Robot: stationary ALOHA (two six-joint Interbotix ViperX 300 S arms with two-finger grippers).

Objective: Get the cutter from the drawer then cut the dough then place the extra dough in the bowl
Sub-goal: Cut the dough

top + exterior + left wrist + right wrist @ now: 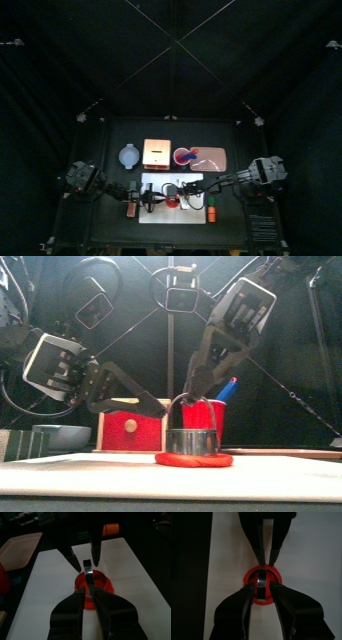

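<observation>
— Two grippers were seen at the board. Where was the cutter (194, 441) found?
— It was stood upright on the red dough (194, 460), at the middle of the white cutting board (80, 471), with a rim of dough shown all round it.
— How was it held?
— Its wire handle (87, 568) was clenched near the top by the right gripper (198, 398), at the cutter's 3 o'clock. The left gripper (87, 592) was set just beside the cutter at 9 o'clock. Whether anything was grasped by it could not be told.
— What was the next move judged to turn on?
— The handle's arch was laid along the 9-to-3 line. The bowl (60, 434) was placed at about 11 o'clock, so the left gripper was judged nearer for carrying the extra dough.
</observation>
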